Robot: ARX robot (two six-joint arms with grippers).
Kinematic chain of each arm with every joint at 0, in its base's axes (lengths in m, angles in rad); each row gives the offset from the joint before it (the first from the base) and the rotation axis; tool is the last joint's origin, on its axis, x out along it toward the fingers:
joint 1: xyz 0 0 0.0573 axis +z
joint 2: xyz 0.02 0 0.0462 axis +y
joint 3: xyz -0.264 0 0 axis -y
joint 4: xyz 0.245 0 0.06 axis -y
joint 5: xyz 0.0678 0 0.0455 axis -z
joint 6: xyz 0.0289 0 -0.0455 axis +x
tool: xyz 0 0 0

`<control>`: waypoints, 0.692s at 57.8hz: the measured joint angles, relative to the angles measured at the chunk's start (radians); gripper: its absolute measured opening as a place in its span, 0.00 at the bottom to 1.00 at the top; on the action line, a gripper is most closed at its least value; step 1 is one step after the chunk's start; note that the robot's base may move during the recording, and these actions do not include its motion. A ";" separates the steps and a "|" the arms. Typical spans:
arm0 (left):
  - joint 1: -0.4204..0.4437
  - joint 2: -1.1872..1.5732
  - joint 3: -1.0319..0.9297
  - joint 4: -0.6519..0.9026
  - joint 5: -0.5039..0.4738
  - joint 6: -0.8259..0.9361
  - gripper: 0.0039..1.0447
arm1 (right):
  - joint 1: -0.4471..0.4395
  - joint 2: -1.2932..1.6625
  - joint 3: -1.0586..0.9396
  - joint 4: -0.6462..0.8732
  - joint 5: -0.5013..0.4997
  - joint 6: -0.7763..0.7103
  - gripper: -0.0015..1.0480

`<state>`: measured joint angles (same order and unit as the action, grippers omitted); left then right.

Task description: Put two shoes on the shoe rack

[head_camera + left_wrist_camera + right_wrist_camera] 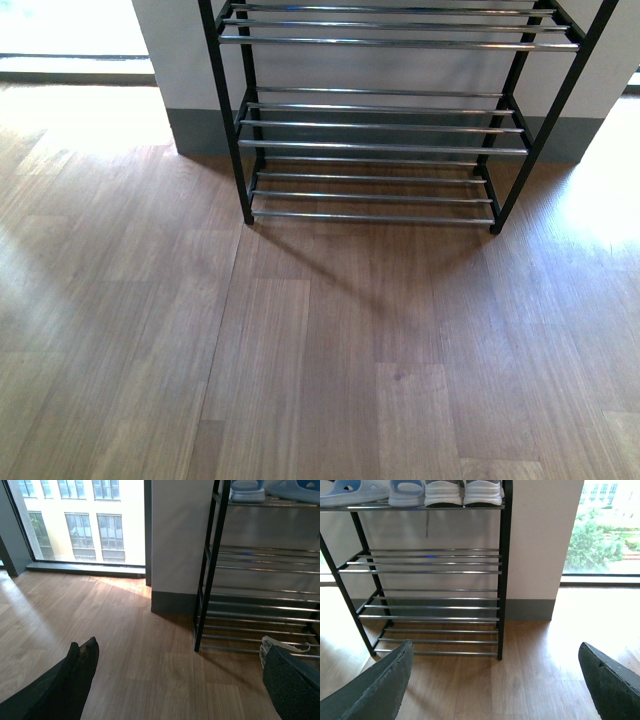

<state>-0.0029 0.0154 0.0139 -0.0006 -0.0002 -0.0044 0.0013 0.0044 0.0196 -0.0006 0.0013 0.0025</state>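
Observation:
The shoe rack (380,145) stands against the wall; the front view shows only its lower chrome tiers, which are bare. In the right wrist view the two shoes (442,492) (482,492) sit side by side on an upper tier of the rack (504,580), heels outward, next to its black end post. A pair of pale blue slides (407,492) rests beside them and also shows in the left wrist view (247,490). My left gripper (180,680) and right gripper (492,685) both hang open over the floor, short of the rack (212,555), holding nothing.
Wooden plank floor (320,350) stretches in front of the rack. A white wall with grey skirting (190,130) stands behind it. Floor-to-ceiling windows (85,520) (605,530) flank the wall on both sides. Neither arm appears in the front view.

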 joint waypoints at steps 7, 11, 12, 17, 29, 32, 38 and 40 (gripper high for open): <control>0.000 0.000 0.000 0.000 0.000 0.000 0.91 | 0.000 0.000 0.000 0.000 -0.001 0.000 0.91; 0.000 0.000 0.000 0.000 0.000 0.000 0.91 | 0.000 0.000 0.000 0.000 -0.001 0.000 0.91; 0.000 0.000 0.000 0.000 0.000 0.000 0.91 | 0.000 0.000 0.000 0.000 -0.001 0.000 0.91; 0.000 0.000 0.000 0.000 0.000 0.000 0.91 | 0.000 0.000 0.000 0.000 -0.001 0.000 0.91; 0.000 0.000 0.000 0.000 0.000 0.000 0.91 | 0.000 0.000 0.000 0.000 -0.001 0.000 0.91; 0.000 0.000 0.000 0.000 -0.002 0.000 0.91 | 0.000 0.000 0.000 0.000 -0.003 0.000 0.91; 0.001 0.000 0.000 0.000 -0.003 0.000 0.91 | 0.000 0.000 0.000 0.000 -0.003 0.000 0.91; 0.001 0.000 0.000 0.000 0.000 0.000 0.91 | 0.000 0.000 0.000 0.000 -0.001 0.000 0.91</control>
<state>-0.0017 0.0154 0.0139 -0.0002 -0.0002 -0.0044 0.0013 0.0048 0.0196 -0.0006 0.0006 0.0025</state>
